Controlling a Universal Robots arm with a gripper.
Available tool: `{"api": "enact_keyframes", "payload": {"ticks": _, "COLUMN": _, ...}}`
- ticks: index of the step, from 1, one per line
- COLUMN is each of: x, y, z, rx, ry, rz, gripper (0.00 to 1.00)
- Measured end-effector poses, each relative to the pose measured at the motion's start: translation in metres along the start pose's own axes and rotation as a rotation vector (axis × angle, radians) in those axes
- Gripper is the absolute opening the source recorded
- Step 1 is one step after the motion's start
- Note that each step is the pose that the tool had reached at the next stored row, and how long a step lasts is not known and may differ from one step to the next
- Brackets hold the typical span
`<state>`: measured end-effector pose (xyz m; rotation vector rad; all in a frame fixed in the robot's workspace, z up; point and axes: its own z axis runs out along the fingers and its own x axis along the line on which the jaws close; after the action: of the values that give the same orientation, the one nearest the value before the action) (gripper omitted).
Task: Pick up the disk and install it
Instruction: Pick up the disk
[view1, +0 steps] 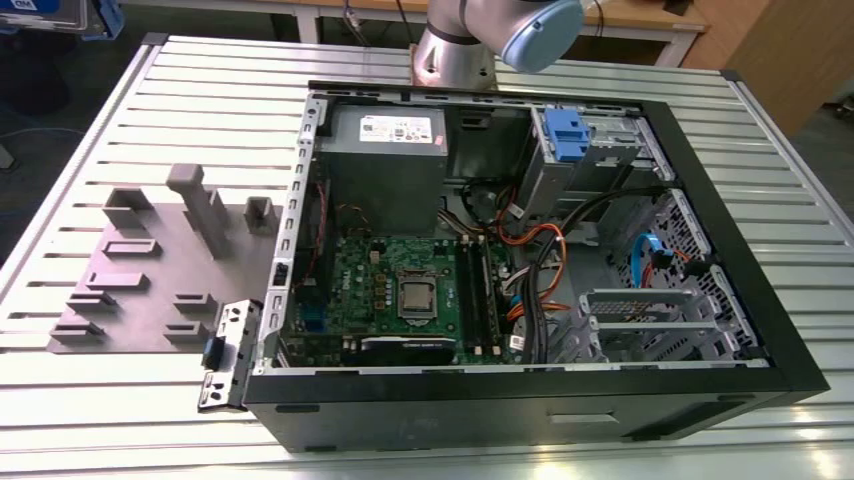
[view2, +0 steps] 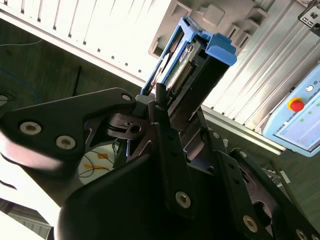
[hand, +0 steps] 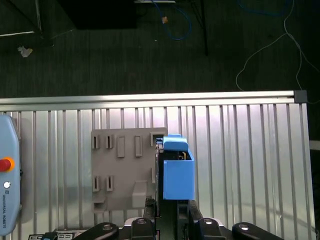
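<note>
Gripper (view2: 175, 107): closed on the disk, 1 black finger against each flat face, seen in both wrist views.
Disk (view2: 182, 67): held on edge in the gripper and sticking out past the fingertips. Its connector edge shows in the second wrist view.
Carrier (hand: 178, 175): blue plastic frame around the disk, with a tab at the end far from the gripper.
Fixture (hand: 122, 167): grey plate with raised blocks and slots, lying on the table. In the first wrist view the disk lines up with 1 edge of it. I cannot tell whether they touch.
Table (view1: 200, 100): ribbed metal, bearing the fixture and the case.
Case (view1: 534, 410): open black tower on its side, just beside the fixture on the exterior view's right.
Inside the case: motherboard (view1: 400, 290), power supply (view1: 387, 150), orange and black cables (view1: 534, 240).
Bracket (view1: 567, 135): blue, in the drive bay at the case's far corner.
Arm (view1: 461, 45): its base stands behind the case.
Pendant (hand: 7, 175): pale blue with a red button, near the fixture.
</note>
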<state>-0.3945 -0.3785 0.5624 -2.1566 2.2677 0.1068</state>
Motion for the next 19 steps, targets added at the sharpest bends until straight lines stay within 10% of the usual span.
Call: {"api": "enact_keyframes", "payload": {"ticks": 19, "x": 0.0016, "y": -0.0012, "z": 0.0290, "rx": 0.0001, "ry": 0.0000, "rz": 0.000, "gripper": 0.35}}
